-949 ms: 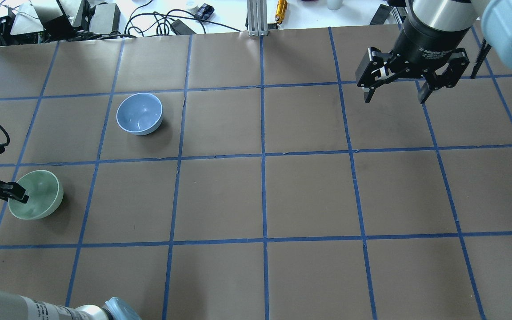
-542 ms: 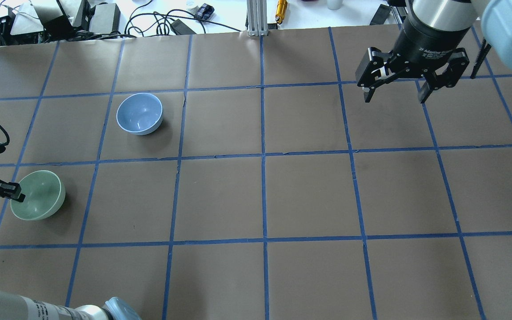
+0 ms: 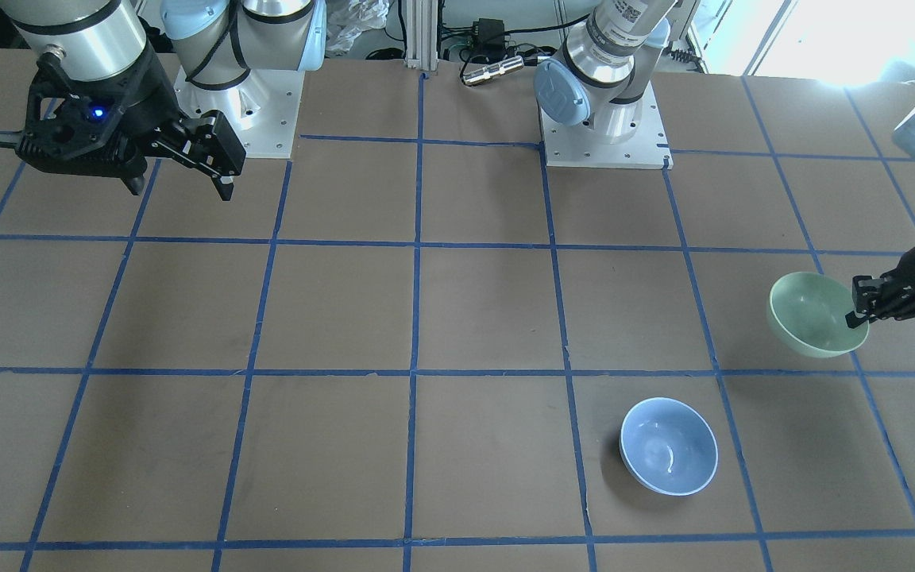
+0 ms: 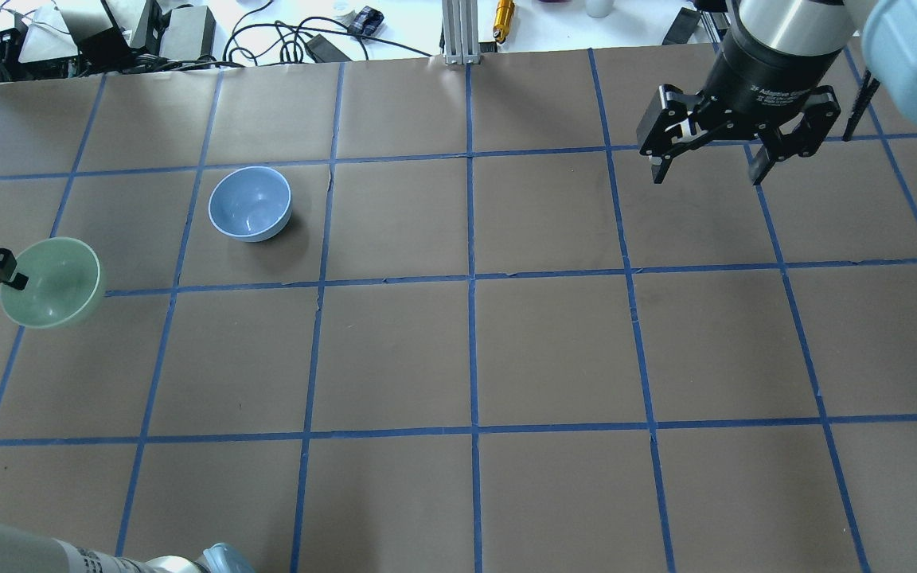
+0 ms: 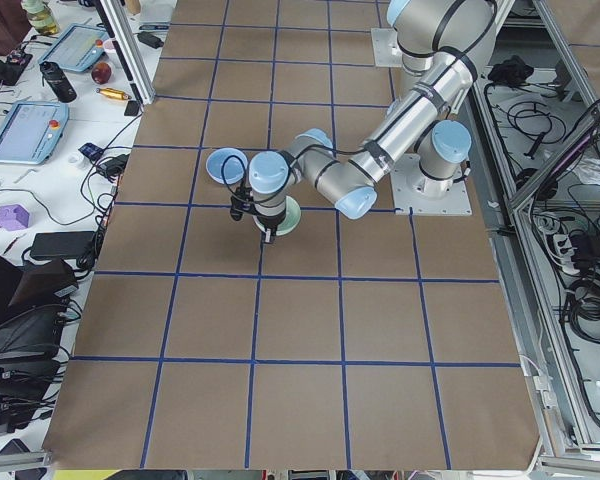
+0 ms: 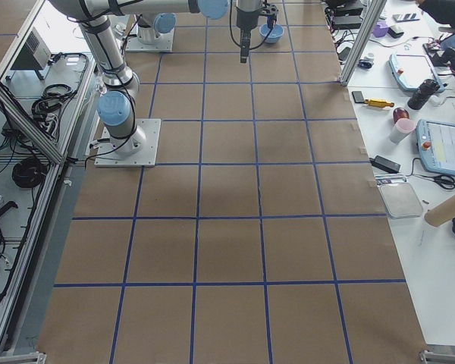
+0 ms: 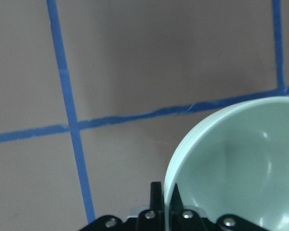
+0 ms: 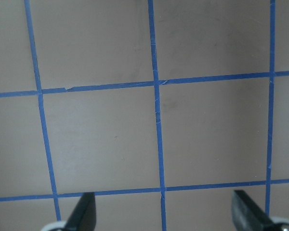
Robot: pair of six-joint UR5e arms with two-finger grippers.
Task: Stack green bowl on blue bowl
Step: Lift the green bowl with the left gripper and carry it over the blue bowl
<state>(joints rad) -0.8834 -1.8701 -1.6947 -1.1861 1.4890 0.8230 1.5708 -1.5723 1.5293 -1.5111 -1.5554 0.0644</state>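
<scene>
Where the table [image 4: 554,350] runs nearest the robot's left side, the left gripper [image 4: 17,280] pinches the green bowl [image 4: 56,285] by its rim, one finger inside and one outside, with the bowl held off the surface. Farther out, the blue bowl [image 4: 250,203] stands upright on the table, apart from the green bowl. At the far right, the right gripper [image 4: 707,177] hangs with its fingers spread, holding nothing.

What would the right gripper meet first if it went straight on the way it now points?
Most likely just the table: the open right gripper points downward, and its wrist view shows only brown covering and blue tape lines ahead.
</scene>
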